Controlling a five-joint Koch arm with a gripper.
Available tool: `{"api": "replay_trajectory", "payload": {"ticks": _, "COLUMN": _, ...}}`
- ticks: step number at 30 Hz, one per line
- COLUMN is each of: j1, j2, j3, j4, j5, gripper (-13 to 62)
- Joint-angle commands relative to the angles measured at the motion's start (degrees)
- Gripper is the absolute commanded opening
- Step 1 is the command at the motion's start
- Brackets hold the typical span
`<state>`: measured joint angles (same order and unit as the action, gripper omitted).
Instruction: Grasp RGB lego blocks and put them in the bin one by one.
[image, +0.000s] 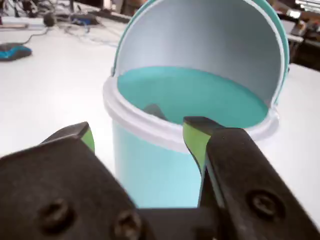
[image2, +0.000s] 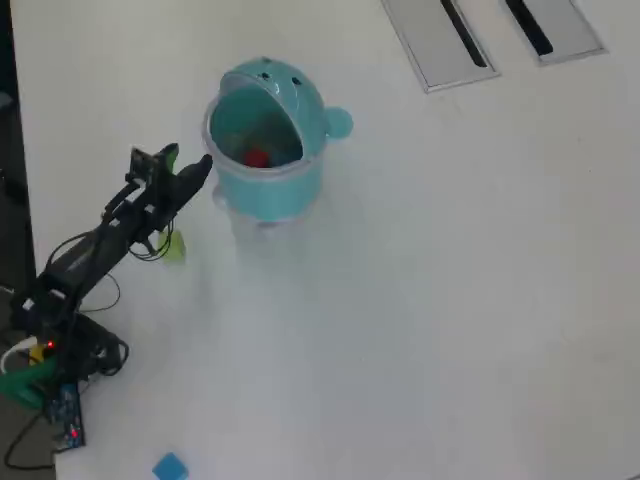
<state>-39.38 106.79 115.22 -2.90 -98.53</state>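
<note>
Bin (image2: 265, 170) holds red block (image2: 256, 158); end effector (image: 137, 135) agape, empty, just beside rim.

White tabletop (image2: 450, 300): plain, matte surface filling most of the overhead view.

Two grey recessed panels (image2: 440, 40), each with a dark slot, set into the tabletop at the top right edge of the overhead view.

Dark cables (image: 75, 22) and blurred clutter: along the far edge of the tabletop in the wrist view.

Blue flat object (image: 14, 51): at the left edge of the wrist view, kind unclear.
</note>
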Motion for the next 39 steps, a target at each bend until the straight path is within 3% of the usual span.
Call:
{"api": "replay_trajectory", "payload": {"ticks": 1, "j1": -0.79, "j2": 4.31, "j3": 0.00, "j4": 0.79, "j5": -0.35, "gripper": 32.1}}
{"api": "replay_trajectory", "payload": {"ticks": 26, "j1": -7.03, "j2": 16.00, "j3": 25.66, "j4": 6.86, "j5": -2.46, "gripper": 31.3}}
{"api": "replay_trajectory", "payload": {"ticks": 39, "j1": -8.00, "j2": 10.90, "j3": 29.18, "j4": 6.77, "j5": -9.67, "gripper": 31.3}}
